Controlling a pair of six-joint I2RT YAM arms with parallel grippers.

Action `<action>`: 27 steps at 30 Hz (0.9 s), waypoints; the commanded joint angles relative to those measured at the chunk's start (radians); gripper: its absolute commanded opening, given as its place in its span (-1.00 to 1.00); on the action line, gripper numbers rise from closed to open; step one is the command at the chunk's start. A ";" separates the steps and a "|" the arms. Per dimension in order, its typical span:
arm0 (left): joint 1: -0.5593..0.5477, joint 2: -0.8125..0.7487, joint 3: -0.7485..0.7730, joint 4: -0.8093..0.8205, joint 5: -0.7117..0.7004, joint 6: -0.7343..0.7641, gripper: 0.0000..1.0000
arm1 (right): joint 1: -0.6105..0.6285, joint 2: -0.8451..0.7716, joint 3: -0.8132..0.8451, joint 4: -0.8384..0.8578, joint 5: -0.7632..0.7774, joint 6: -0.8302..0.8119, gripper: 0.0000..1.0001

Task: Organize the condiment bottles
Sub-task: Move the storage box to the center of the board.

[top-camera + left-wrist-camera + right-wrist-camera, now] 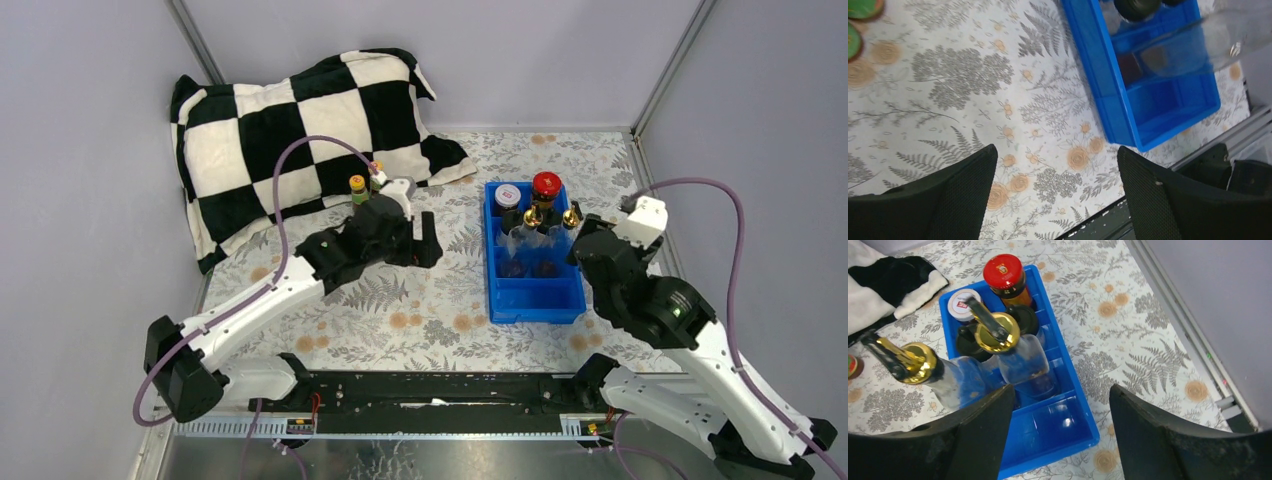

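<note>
Right tool (1060, 390) gapes over blue tray (1055, 427) holding gold-spouted bottles (998, 332) and jars (1003, 271)

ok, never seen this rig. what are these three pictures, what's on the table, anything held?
Two robot arms bolted at the near edge of a table, each ending in a two-finger gripper. The wide picture is from a fixed camera above and behind them; the other two come from wrist cameras, so the black shapes at the bottom are that arm's own fingers. On the table: a blue tray holding a red-lidded jar, a white-lidded jar, black-capped shakers, and two upright gold-spouted bottles. Two orange-capped bottles stand outside by the pillow. The left gripper and right gripper are both open, holding nothing.
</note>
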 commanded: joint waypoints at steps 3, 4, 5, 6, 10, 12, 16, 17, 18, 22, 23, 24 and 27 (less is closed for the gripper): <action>-0.143 0.048 0.016 0.061 -0.122 -0.046 0.71 | -0.004 -0.121 -0.019 -0.110 0.075 0.233 0.48; -0.166 0.053 0.008 0.068 -0.132 -0.055 0.66 | -0.004 -0.130 -0.007 -0.131 0.087 0.248 0.47; -0.193 0.056 -0.003 0.082 -0.141 -0.066 0.63 | -0.004 -0.140 0.005 -0.143 0.102 0.257 0.48; -0.222 0.063 -0.014 0.101 -0.143 -0.078 0.57 | -0.004 -0.153 0.018 -0.147 0.114 0.258 0.46; -0.366 0.133 -0.011 0.148 -0.176 -0.109 0.22 | -0.004 -0.182 0.083 -0.125 0.129 0.215 0.41; -0.435 0.201 0.015 0.165 -0.189 -0.113 0.14 | -0.004 -0.176 0.121 -0.119 0.128 0.191 0.41; -0.574 0.325 0.093 0.199 -0.220 -0.087 -0.03 | -0.003 -0.147 0.211 -0.088 0.110 0.107 0.41; -0.603 0.363 0.115 0.200 -0.224 -0.076 0.01 | -0.004 -0.137 0.238 -0.082 0.101 0.085 0.41; -0.625 0.396 0.141 0.198 -0.226 -0.065 0.06 | -0.003 -0.126 0.271 -0.080 0.088 0.066 0.41; -0.677 0.480 0.202 0.215 -0.234 -0.060 0.12 | -0.004 -0.099 0.366 -0.075 0.035 0.022 0.42; -0.681 0.489 0.205 0.236 -0.228 -0.060 0.13 | -0.004 -0.100 0.372 -0.069 0.021 0.016 0.42; -0.683 0.502 0.208 0.263 -0.218 -0.057 0.15 | -0.004 -0.099 0.377 -0.064 0.011 0.012 0.42; -0.685 0.567 0.252 0.295 -0.202 -0.033 0.19 | -0.004 -0.094 0.380 -0.056 -0.009 -0.004 0.42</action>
